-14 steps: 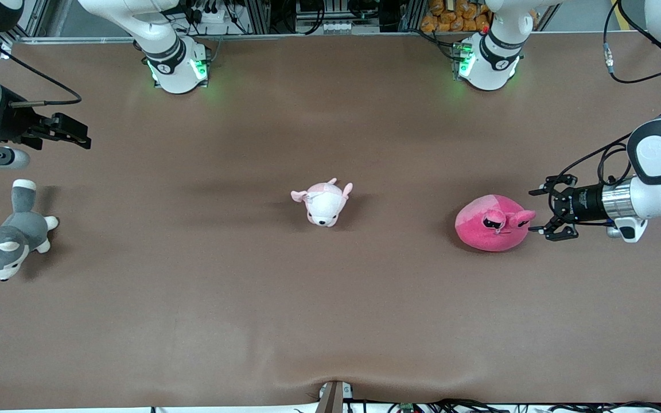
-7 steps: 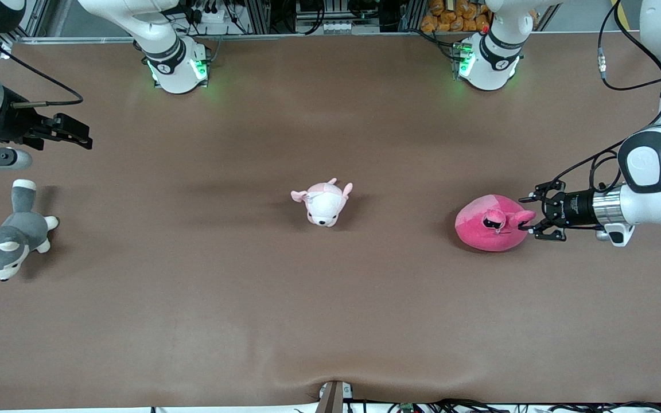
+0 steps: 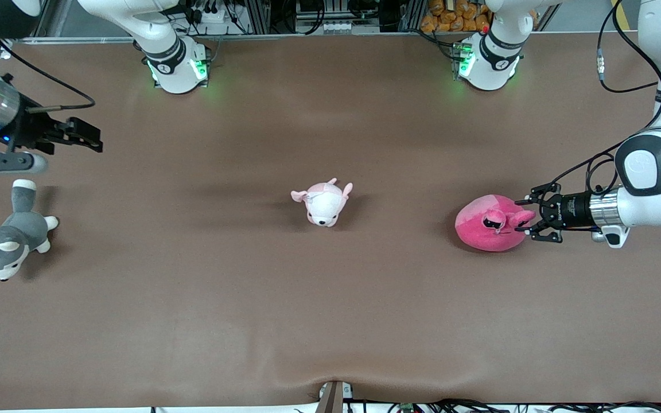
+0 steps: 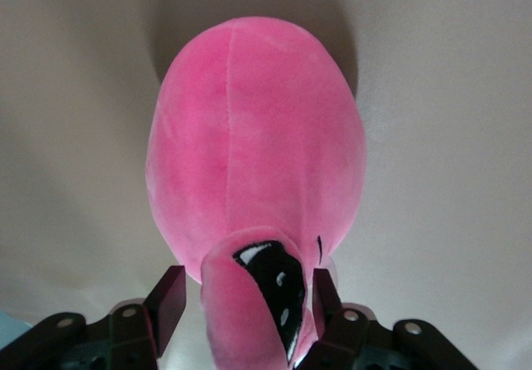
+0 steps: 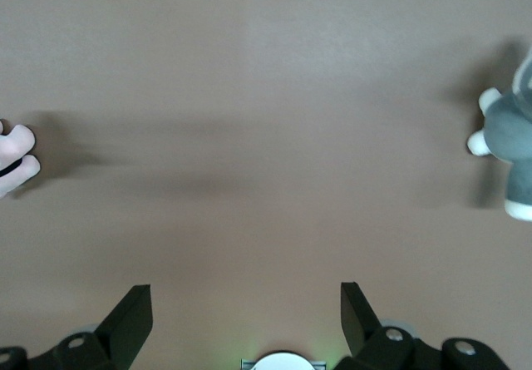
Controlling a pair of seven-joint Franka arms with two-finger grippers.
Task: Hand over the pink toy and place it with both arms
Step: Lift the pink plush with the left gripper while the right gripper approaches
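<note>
Your left gripper [image 3: 528,215] is closing on the pink toy [image 3: 488,223] at its 3 o'clock edge; your right gripper [image 3: 92,139] is moving, spread wide, 1 o'clock above the husky plush [image 3: 9,238].

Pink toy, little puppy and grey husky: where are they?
pink toy [image 3: 488,225]: front view, on its round body beside its face.
pale pink-and-white puppy [image 3: 323,204]: front view, on its white head.
grey-and-white husky [image 3: 6,238]: front view, on its grey back.
</note>
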